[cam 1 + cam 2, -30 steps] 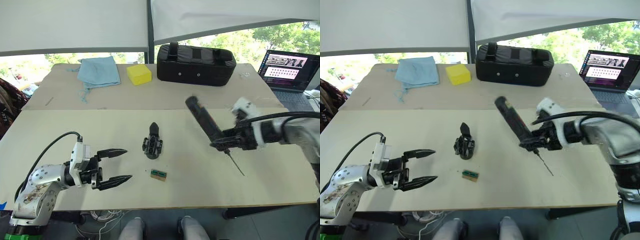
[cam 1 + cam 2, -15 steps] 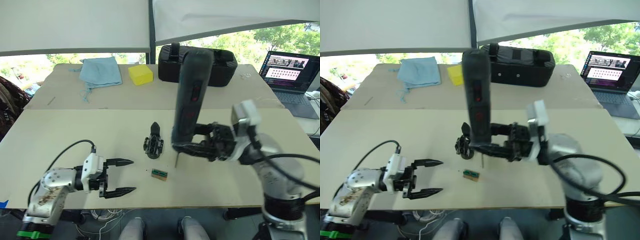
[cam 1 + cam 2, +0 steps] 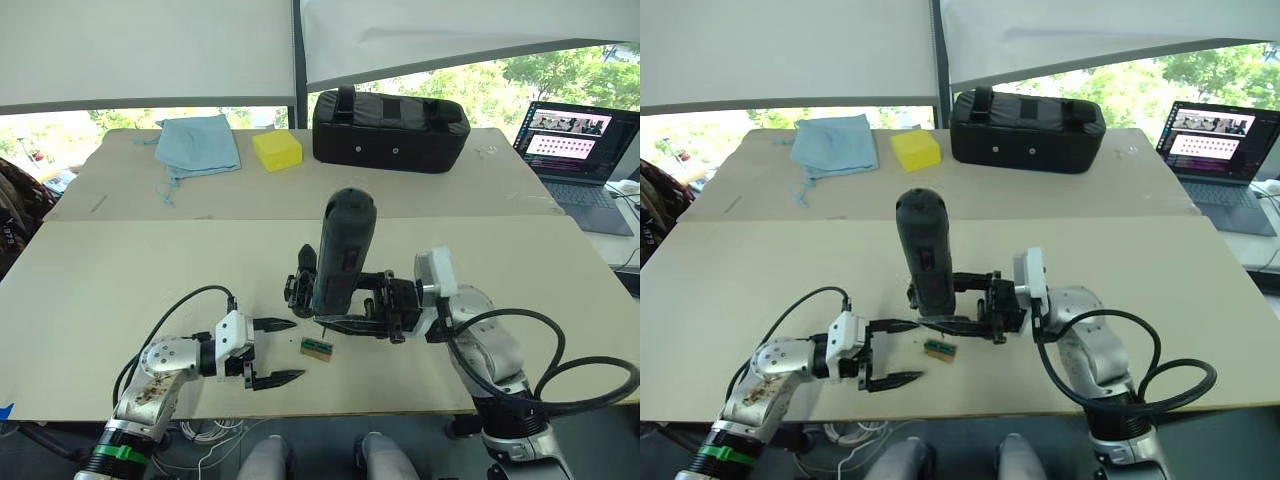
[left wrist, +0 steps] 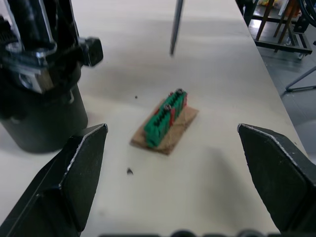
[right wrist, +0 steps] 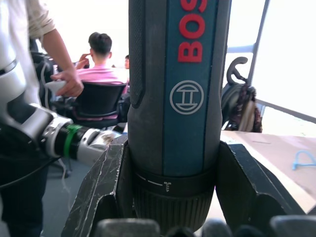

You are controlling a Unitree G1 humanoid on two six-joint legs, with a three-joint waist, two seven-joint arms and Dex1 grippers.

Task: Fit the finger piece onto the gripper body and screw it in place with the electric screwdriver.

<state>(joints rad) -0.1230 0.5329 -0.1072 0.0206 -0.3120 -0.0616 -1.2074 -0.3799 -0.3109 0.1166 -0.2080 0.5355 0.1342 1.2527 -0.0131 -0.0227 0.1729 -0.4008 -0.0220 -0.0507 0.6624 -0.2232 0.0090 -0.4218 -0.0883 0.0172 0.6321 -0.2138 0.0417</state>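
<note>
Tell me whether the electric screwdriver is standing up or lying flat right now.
Standing up, roughly vertical. The right gripper holds the electric screwdriver near its lower end, its bit pointing down at the table beside the gripper body.

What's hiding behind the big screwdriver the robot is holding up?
Behind the electric screwdriver stands the gripper body; its pointed finger and left edge peek out. The rest is covered, so whether a finger piece is fitted there cannot be seen.

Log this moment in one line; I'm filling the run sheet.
right pincer: holds electric screwdriver upright | left pincer: open, empty | gripper body: on table
</note>
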